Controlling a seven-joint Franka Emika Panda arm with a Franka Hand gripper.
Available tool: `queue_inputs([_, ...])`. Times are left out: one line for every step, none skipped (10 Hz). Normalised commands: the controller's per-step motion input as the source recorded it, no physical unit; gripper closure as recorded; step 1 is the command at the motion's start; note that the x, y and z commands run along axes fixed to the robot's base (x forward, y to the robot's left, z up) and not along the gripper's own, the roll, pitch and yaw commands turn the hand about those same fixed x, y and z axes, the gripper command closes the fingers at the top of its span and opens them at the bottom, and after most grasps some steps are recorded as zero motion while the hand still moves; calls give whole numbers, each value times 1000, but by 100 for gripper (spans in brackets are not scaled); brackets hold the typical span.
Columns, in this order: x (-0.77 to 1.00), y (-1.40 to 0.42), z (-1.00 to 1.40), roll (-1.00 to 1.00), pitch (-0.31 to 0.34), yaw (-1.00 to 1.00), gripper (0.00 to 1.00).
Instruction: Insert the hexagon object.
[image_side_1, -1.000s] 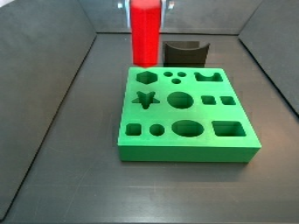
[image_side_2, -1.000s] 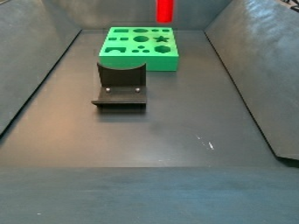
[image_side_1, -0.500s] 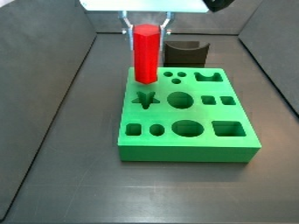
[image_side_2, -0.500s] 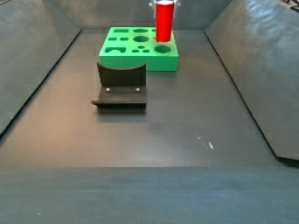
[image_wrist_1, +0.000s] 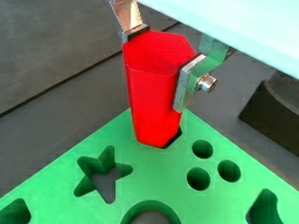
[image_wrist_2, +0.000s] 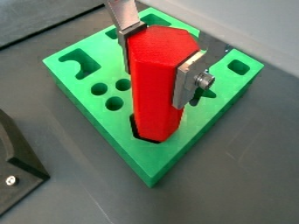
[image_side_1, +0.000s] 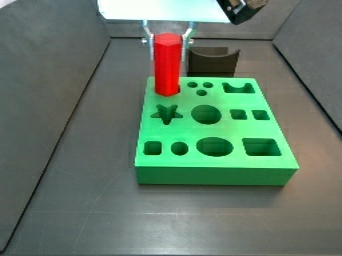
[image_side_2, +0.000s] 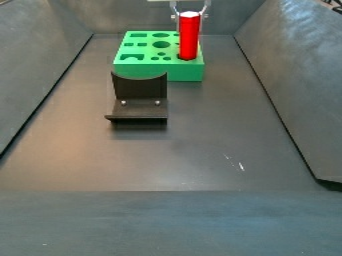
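The hexagon object (image_side_1: 166, 62) is a tall red matte prism, upright, with its lower end in a hole at a corner of the green block (image_side_1: 214, 132). It shows in both wrist views (image_wrist_1: 152, 87) (image_wrist_2: 158, 83) and in a side view (image_side_2: 190, 35). My gripper (image_wrist_1: 162, 54) is shut on the peg's upper part, with silver fingers (image_wrist_2: 190, 77) on two opposite faces. The gripper also shows in the other views (image_wrist_2: 158, 54) (image_side_1: 166, 36) (image_side_2: 190, 13).
The green block (image_side_2: 158, 54) has several shaped holes: a star (image_side_1: 167, 113), circles, squares, a notch. A dark grey curved block (image_side_1: 211, 60) stands behind it. The fixture (image_side_2: 138, 98) stands in front of the block in a side view. Grey walls enclose the floor.
The gripper has moved down with the red peg; the peg's lower end has gone from above the block into the corner hole.
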Motion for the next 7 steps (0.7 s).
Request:
queue_inputs([197,3,-297,114,26,-131,100])
queue_inputs([203,0,-351,110,17,-100,100])
queue_inputs([0,0,-580,17,-56,-137,100])
queue_inputs([-123,0,-774,0,-246,0,100])
queue_inputs([-154,0,-777,0,-247,0,100])
queue_inputs([-226,0,-746,0,-267,0,100])
queue_inputs([-291,0,-697,34,-289,0,100])
